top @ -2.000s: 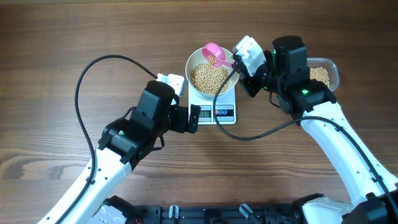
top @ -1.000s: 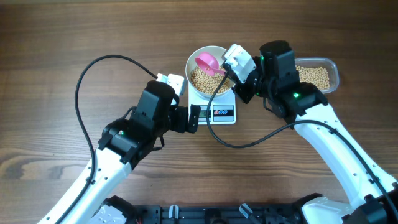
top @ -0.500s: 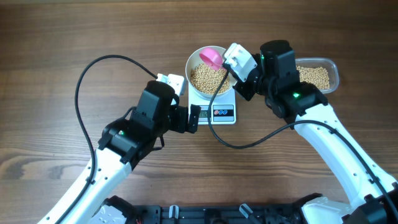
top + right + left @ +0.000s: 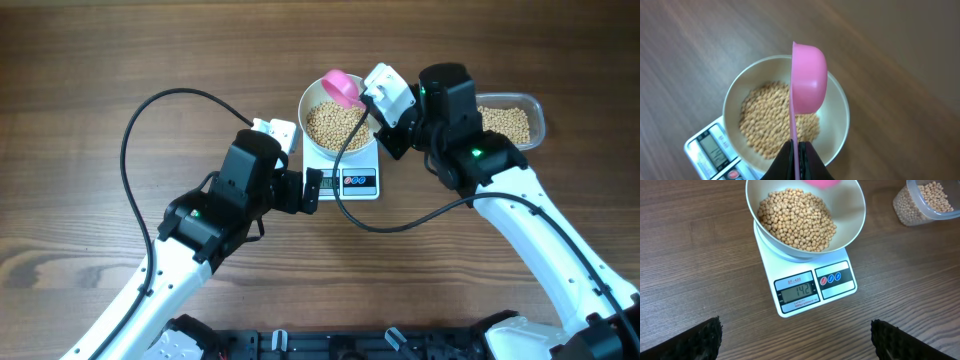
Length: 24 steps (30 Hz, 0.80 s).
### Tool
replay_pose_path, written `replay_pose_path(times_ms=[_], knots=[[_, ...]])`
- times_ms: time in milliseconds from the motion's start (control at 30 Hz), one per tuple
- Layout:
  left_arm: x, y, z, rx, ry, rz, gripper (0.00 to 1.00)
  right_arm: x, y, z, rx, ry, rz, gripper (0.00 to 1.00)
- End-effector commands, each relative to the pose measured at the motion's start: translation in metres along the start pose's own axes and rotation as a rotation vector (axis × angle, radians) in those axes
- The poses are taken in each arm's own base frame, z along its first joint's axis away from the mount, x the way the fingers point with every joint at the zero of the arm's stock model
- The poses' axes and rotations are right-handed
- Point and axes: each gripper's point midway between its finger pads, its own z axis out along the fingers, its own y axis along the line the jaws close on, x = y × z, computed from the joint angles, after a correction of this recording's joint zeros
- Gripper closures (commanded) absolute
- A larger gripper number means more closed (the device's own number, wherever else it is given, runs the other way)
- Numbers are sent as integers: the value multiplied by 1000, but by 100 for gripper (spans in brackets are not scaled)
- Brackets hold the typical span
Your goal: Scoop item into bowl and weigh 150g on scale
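Note:
The white bowl [image 4: 307, 103] stands on the scale [image 4: 352, 184], holding a heap of beige beans [image 4: 335, 126]. The scale's display [image 4: 798, 290] reads 142. My right gripper [image 4: 369, 107] is shut on the handle of a pink scoop [image 4: 342, 88]. The scoop hangs over the bowl's far rim, turned on its side. In the right wrist view the scoop [image 4: 809, 80] shows edge-on above the beans [image 4: 772, 117], with the gripper [image 4: 798, 156] clamped on its thin handle. My left gripper [image 4: 312, 190] is open just left of the scale, its fingers [image 4: 700, 341] wide apart over bare wood.
A clear plastic tub [image 4: 512, 122] with more beans sits at the right, behind my right arm, and shows again as the tub [image 4: 927, 202] in the left wrist view. Black cables loop over the table near both arms.
The right gripper has kept the pink scoop near the bowl's far rim. The left arm has not moved.

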Motion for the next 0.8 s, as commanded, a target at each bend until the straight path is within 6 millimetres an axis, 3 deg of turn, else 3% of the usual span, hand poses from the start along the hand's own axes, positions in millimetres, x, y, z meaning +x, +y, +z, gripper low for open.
replay_pose_path(times_ms=[0, 167, 333, 467, 500, 567, 667, 767], knots=[[-4, -4, -1, 14, -6, 5, 0, -14, -5, -10, 17, -32, 44, 96], [-3, -4, -1, 13, -2, 5, 0, -40, -16, -14, 49, -142, 212, 96], [-4, -4, -1, 13, -3, 5, 0, -39, -40, -20, 78, -177, 432, 96], [-3, -4, -1, 13, -2, 5, 0, -43, -57, -37, -16, -259, 550, 96], [-3, -4, -1, 13, -2, 5, 0, -41, -72, -46, -33, -289, 611, 96], [-3, -4, -1, 13, -2, 5, 0, -26, -101, -57, 12, -301, 718, 96], [-3, -4, -1, 13, -2, 5, 0, 18, -158, -85, 144, -307, 934, 96], [-4, -4, -1, 13, -3, 5, 0, 53, -190, -108, 244, -300, 1036, 96]])
